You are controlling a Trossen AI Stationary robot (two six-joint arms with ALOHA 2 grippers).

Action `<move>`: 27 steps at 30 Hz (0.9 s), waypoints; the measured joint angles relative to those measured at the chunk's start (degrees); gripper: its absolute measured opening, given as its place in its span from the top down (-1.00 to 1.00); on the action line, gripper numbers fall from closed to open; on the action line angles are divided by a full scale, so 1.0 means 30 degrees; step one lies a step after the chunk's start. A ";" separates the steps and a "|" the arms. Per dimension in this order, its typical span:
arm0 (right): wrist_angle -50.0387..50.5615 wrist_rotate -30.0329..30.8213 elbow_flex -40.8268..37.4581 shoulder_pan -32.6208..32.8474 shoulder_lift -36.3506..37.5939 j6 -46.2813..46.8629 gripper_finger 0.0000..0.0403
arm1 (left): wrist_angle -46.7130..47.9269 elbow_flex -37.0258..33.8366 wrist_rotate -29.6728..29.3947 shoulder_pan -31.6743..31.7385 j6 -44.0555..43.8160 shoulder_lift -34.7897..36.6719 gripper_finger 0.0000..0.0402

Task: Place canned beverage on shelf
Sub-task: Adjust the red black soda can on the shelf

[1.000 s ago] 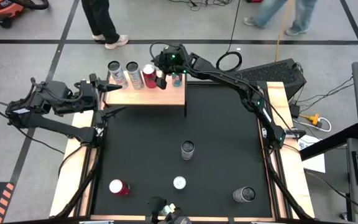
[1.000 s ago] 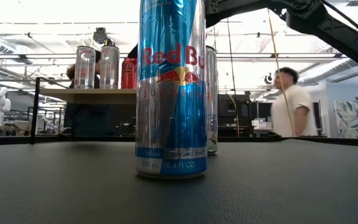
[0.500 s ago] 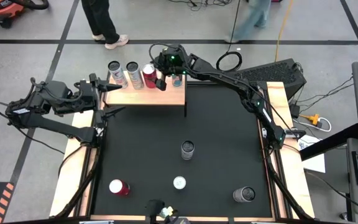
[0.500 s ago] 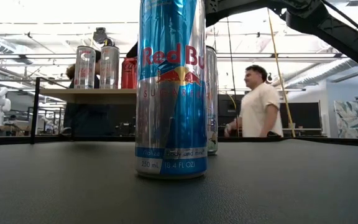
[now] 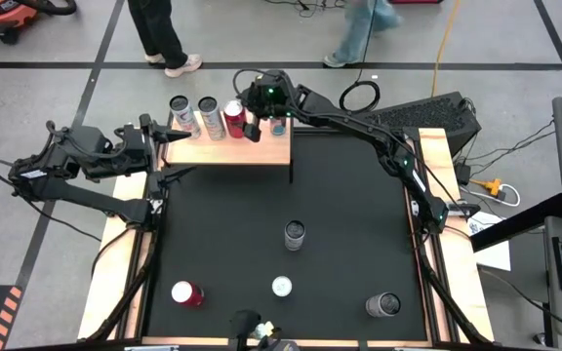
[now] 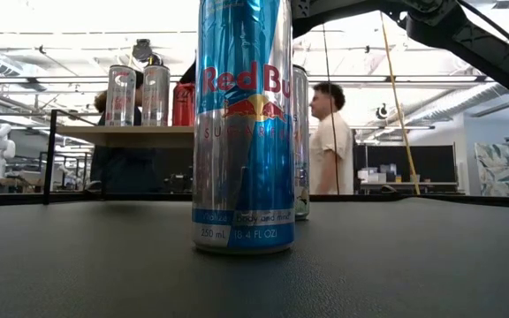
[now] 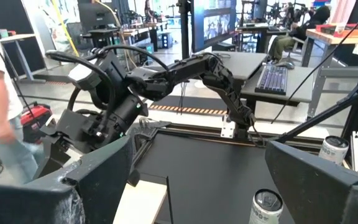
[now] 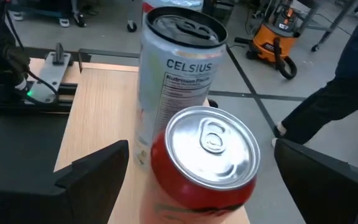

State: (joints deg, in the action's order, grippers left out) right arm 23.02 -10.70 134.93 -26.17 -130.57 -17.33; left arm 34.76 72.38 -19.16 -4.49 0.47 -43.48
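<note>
The shelf [image 5: 230,148] stands at the far edge of the black desk [image 5: 349,244], a light bare-wood rectangle on thin dark legs. Along its far side three cans stand upright in a row: two silver cans [image 5: 193,114] on the left, the nearer one marked Celsius in the right wrist view, and a red can [image 5: 234,117] just beside them.

The right claw [image 5: 262,125] reaches over the shelf with its fingers spread wide on either side of the red can; in the right wrist view the red can [image 8: 204,165], with a silver pull-tab lid, sits between the two dark fingers with a gap on each side, touching neither. Beside the claw a small teal-topped thing shows on the shelf, too small to identify.

The left claw [image 5: 169,154] waits at the shelf's left end, its fingers also wide apart and holding nothing.

Out on the desk stand more cans: a tall blue-and-silver Red Bull can [image 6: 243,128] near the front, a grey can [image 5: 294,234] in the middle, another red can [image 5: 185,292] front left, and a dark can [image 5: 382,305] front right. A person [image 6: 330,141] stands in the room beyond.
</note>
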 joint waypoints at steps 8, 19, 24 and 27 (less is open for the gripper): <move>0.0732 -0.0041 0.0000 0.0007 -0.0002 0.0043 -0.87 | 0.0006 -0.0001 -0.0007 -0.0006 0.0611 0.0000 -0.83; 0.1016 -0.0032 0.0005 0.0007 -0.0006 -0.0087 -0.86 | -0.0007 0.0000 -0.0095 -0.0004 0.0590 0.0000 -0.83; 0.0988 -0.0837 0.0007 0.0001 0.0000 -0.0099 -0.86 | -0.0007 -0.0004 -0.0095 -0.0001 0.0583 0.0000 -0.83; 0.0994 -0.0970 0.0007 0.0007 -0.0006 -0.0099 -0.82 | -0.0007 0.0000 -0.0095 0.0000 0.0582 0.0000 -0.83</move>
State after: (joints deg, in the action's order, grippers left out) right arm 26.00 -13.61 134.96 -26.15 -130.58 -17.63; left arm 34.74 72.38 -19.44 -4.49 2.22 -43.48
